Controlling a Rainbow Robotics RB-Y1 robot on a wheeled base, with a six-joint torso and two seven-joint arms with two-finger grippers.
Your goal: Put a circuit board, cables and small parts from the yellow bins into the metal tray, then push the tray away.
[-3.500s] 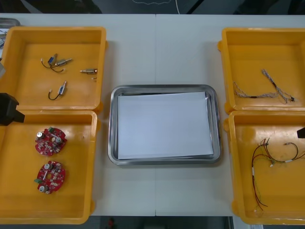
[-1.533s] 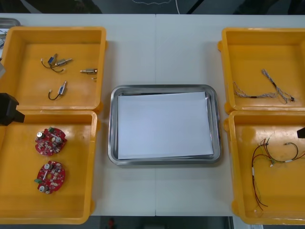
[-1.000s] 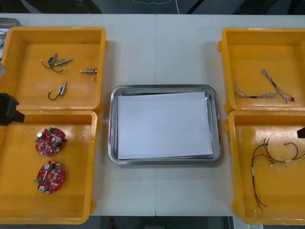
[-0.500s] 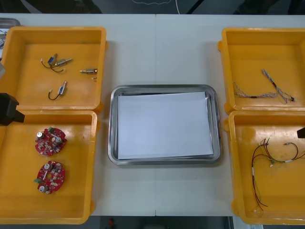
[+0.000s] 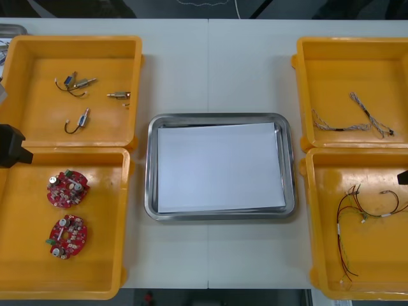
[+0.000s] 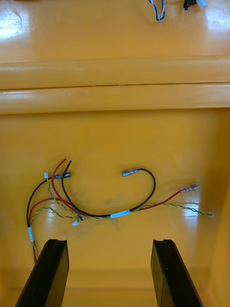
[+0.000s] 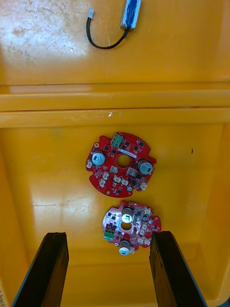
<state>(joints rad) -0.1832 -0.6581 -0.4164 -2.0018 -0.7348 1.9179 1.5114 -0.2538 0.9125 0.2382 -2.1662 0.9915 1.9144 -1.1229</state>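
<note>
DESK: Where to find the tray (image 5: 150,167)?
FIELD: Dead centre of the table (image 5: 210,70), lined with a white sheet (image 5: 220,167) and carrying nothing yet. Presumably parked midway for equal reach from either side.
DESK: And the goods?
FIELD: Sorted by kind into four yellow bins (image 5: 76,41), likely to keep each pick simple. From the tray: at ten o'clock, small metal parts (image 5: 76,83); at eight o'clock, two round red circuit boards (image 5: 67,189); at two o'clock, a twisted cable (image 5: 363,109); at four o'clock, black, red and yellow cables (image 5: 362,217).
DESK: Any word on the arms?
FIELD: Poised over the eight o'clock bin, the left gripper (image 7: 109,235), with fingers spread wide and clasping nothing, one board lying between their tips. Same for the right gripper (image 6: 109,242) above the four o'clock cables: parted, empty. Looks like readiness for a first pick.
DESK: Setting?
FIELD: Pale tabletop with a seam running twelve to six; dark floor beyond the twelve o'clock edge.
</note>
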